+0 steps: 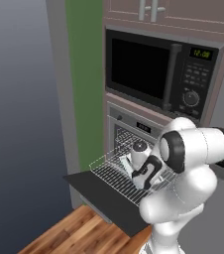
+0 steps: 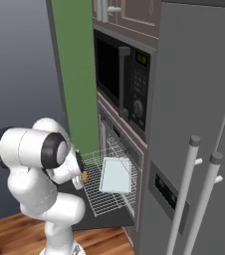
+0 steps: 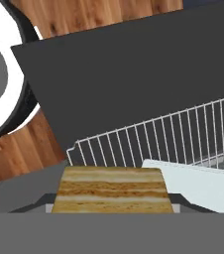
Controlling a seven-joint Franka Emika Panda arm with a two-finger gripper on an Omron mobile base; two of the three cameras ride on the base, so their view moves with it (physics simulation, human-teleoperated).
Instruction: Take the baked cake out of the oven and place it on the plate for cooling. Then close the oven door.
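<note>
At the left, the oven door (image 1: pixel 109 201) is seen folded down flat, a wide dark grey matte panel above the wooden floor (image 1: pixel 74 233). Above it, a thin white wire rack (image 1: pixel 115 174) is pulled out from the oven (image 1: pixel 134 126). A pale, smooth square tray (image 2: pixel 115 175) is laid on the rack. The baked cake (image 3: pixel 113 190), layered yellow-brown and rectangular in the hand view, is gripped by the half-closed gripper (image 2: pixel 84 176), lifted beside the tray.
</note>
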